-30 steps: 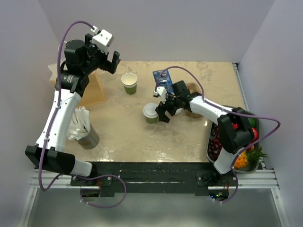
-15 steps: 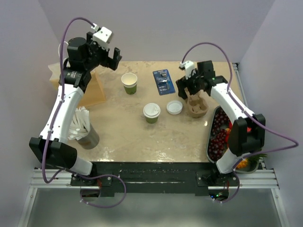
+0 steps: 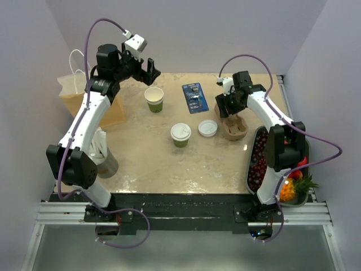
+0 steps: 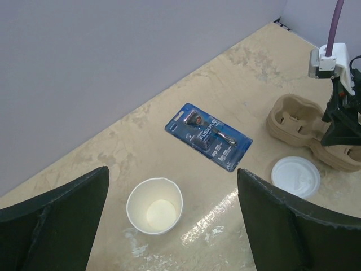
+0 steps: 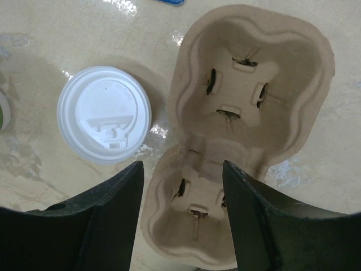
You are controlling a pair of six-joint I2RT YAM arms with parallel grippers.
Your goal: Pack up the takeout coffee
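The takeout coffee (image 3: 180,134), a green cup with a white lid, stands upright mid-table with neither gripper near it. A matching lidless cup (image 3: 154,99) (image 4: 154,206) stands behind it. My left gripper (image 3: 148,69) (image 4: 172,178) hovers open above and behind this lidless cup. At the back right lies a brown pulp cup carrier (image 3: 233,126) (image 5: 254,73). Low over its end is my right gripper (image 3: 228,106) (image 5: 183,217), its jaws apart on either side of one cup well and holding nothing. A loose white lid (image 3: 207,128) (image 5: 104,114) lies just left of the carrier.
A blue razor pack (image 3: 195,97) (image 4: 208,135) lies behind the loose lid. A paper bag (image 3: 93,101) stands at the far left, with a cup of white sticks (image 3: 98,153) in front of it. A fruit bowl (image 3: 258,164) sits at the right edge.
My right arm swung away from the lidded cup to the carrier at the back right, and its jaws narrowed. My left gripper moved right, towards the lidless cup.
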